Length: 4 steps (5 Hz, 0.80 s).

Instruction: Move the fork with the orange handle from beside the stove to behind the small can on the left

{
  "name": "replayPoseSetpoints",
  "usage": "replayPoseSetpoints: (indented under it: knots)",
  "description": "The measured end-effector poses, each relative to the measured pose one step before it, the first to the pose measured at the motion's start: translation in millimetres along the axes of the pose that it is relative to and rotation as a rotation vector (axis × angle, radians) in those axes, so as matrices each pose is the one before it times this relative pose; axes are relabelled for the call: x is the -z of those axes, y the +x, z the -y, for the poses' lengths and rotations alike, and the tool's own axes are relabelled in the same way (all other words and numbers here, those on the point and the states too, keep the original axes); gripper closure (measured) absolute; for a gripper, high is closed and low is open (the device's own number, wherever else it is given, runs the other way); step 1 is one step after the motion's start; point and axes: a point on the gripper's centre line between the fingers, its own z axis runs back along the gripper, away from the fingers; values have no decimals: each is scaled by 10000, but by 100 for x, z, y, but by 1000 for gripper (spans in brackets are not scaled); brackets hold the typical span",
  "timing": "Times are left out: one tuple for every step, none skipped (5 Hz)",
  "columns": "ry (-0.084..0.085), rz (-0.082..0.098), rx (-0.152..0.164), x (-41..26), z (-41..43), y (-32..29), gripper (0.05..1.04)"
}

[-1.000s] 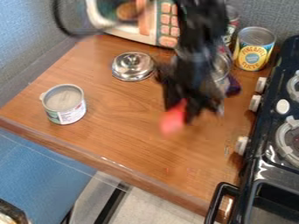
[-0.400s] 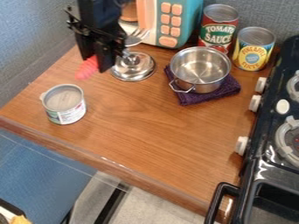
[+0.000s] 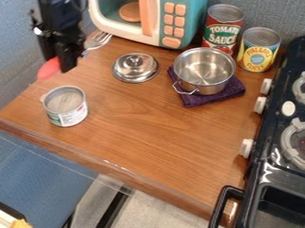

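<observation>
over the counter's left edge, towards its far left corner, the gripper holds a fork; the claw looks drawn narrow on it, though dark parts hide most of the grip. the fork sits aslant, tines out on one side and red handle on the other, so a weak pinch on that ridged-looking handle could let it swivel or slip. being so near the wall, a tine or the handle might catch there. the open can, by the near left corner, stands below, and a low sweep of the handle could knock it.

the can is ribless-looking thin metal, round, with a paper label. right of it, nearer the far edge, lies a shiny domed metal lid with a knob, before the boxy toy microwave. by the far right corner, a polished round pot with wire handles rests on a folded, nubby purple cloth. behind and beside it stand a red can and a yellow can, both cylinders.
</observation>
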Motion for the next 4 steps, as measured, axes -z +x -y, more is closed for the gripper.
replayPoseSetpoints:
  knots:
    - [136, -297, -414, 1996, -1647, 574, 672]
    - [40, -326, -27, 1440, -684, 737, 672]
    - [41, -288, 198, 1325, -743, 1115, 672]
    - [-43, -297, 378, 1540, -321, 695, 672]
